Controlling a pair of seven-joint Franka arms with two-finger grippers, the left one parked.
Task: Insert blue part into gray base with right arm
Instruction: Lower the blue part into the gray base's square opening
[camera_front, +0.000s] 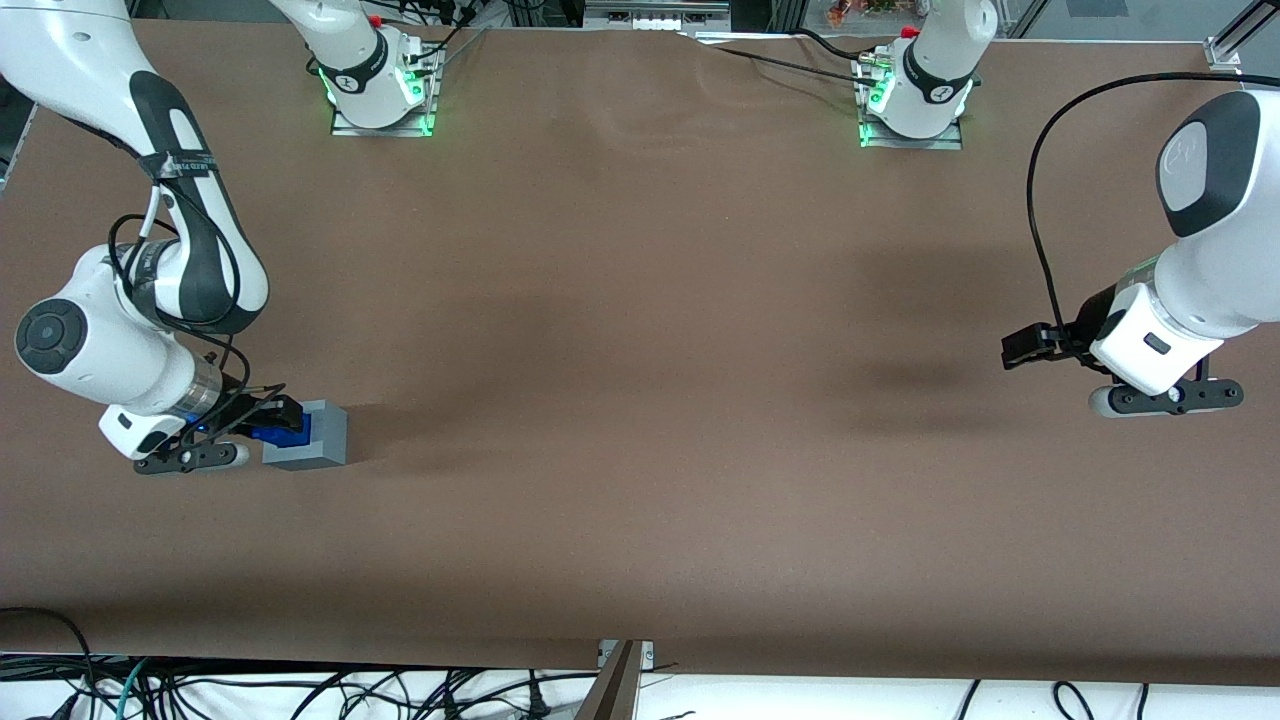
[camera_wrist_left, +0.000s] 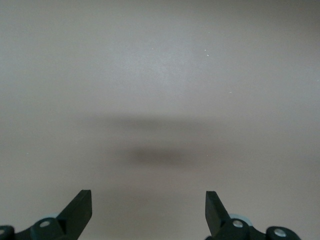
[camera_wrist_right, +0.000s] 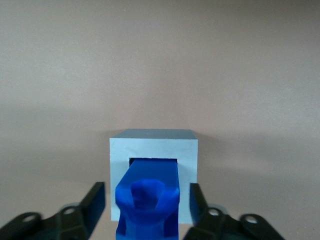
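The blue part (camera_wrist_right: 148, 200) stands with its lower end in the square recess of the gray base (camera_wrist_right: 153, 145), its knobby head sticking up out of the opening. In the front view the pair sits in the lower left of the frame, the blue part (camera_front: 283, 430) at the top of the gray base (camera_front: 318, 437), which rests on the brown table (camera_front: 640, 400) toward the working arm's end.

The tool (camera_wrist_right: 148, 202) of the right arm (camera_front: 150, 330) sits right at the blue part. In the wrist view its two black fingers (camera_wrist_right: 92, 202) stand apart, one on each side of the part with a visible gap between, so nothing is clamped.

As a judgement, the insertion looks essentially done: the part is in the recess and let go. Whether it is seated to full depth cannot be told from these views. What appears left is for the tool to lift clear without nudging the part or shifting the base.
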